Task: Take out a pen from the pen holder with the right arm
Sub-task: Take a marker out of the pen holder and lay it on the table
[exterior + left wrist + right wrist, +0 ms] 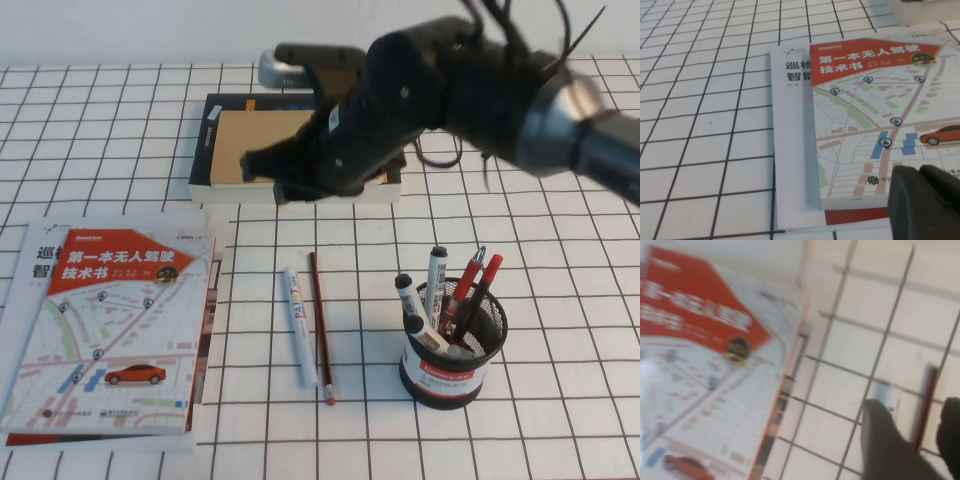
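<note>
Right end effector (265, 170) aloft above pencil (320, 325)

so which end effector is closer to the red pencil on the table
Right. The right end effector hovers open above the red pencil; the left end effector is off in front of the map-cover book on the robot's left.

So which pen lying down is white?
The fat marker, left of the thin red pencil. Right gripper hangs near the far books; left gripper in front of the map book.
</note>
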